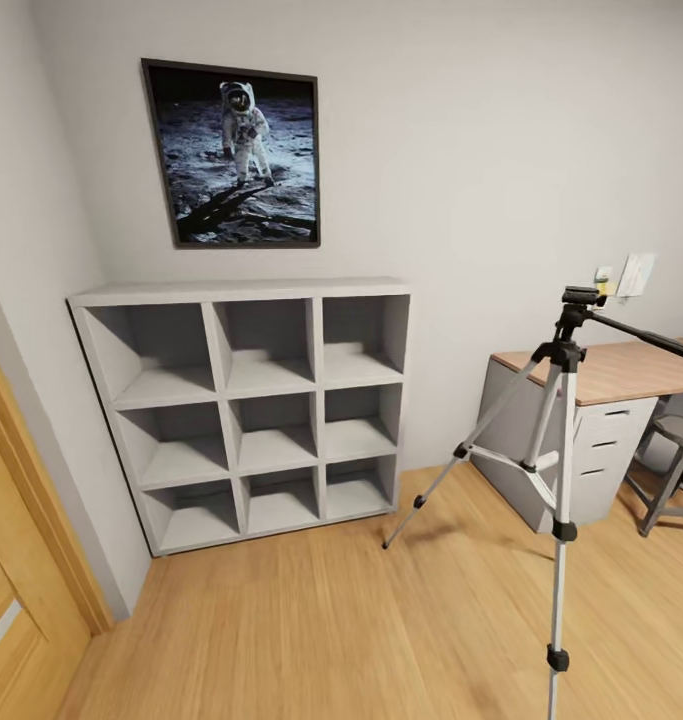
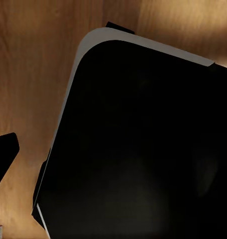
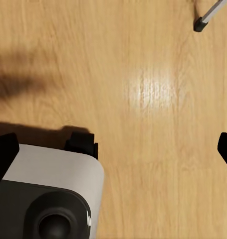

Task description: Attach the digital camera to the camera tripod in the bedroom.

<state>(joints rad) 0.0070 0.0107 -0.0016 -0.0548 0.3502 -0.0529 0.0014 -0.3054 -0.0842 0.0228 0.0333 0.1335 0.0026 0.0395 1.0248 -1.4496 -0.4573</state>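
Standing cropped, the camera tripod (image 1: 561, 420); neither hand's state can be told.

Light wood plank floor (image 3: 148, 99) carries a glossy highlight; one tripod leg's black foot (image 3: 198, 24) rests on it, and the robot's white-and-black base (image 3: 48, 194) stands nearby.

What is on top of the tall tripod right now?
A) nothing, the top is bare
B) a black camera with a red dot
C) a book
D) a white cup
A: the camera tripod stands on the wood floor with only its bare black head and long pan handle on top.
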